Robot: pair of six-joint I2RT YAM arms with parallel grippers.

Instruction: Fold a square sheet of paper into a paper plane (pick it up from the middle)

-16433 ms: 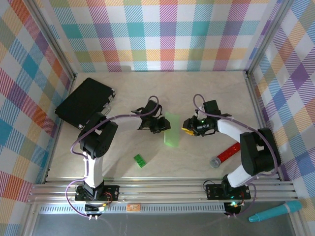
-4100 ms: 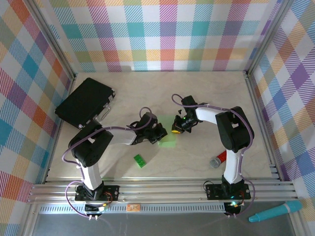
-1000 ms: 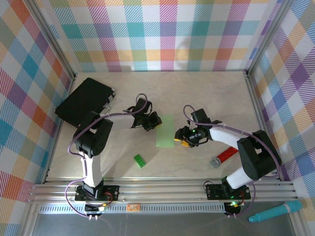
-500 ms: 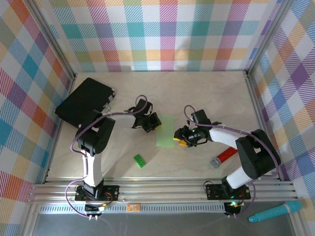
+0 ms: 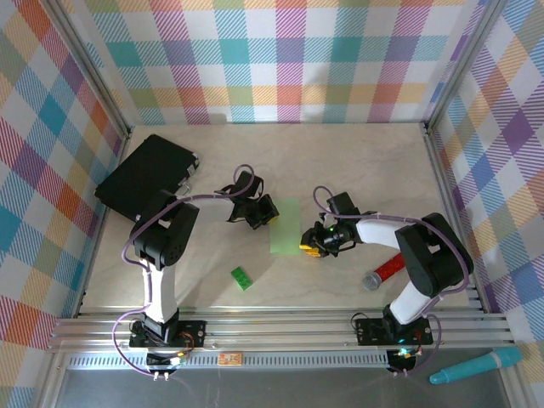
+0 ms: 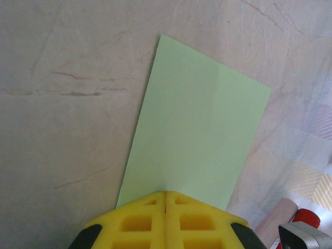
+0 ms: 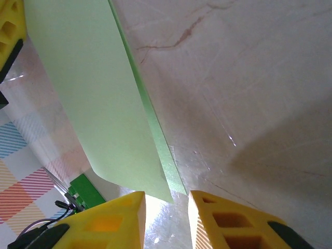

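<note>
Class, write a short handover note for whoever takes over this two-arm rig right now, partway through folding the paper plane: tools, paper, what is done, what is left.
Left tool: shut, tips at the left edge of the paper. I cannot tell whether it is pinching the paper.
Right tool: jaws apart with the tip of the paper's near right corner between them.
Paper: lying on the table between the two tools, as a two-layer rectangle.
Done: the first fold in half.
Left: all the nose and wing folds.
</note>
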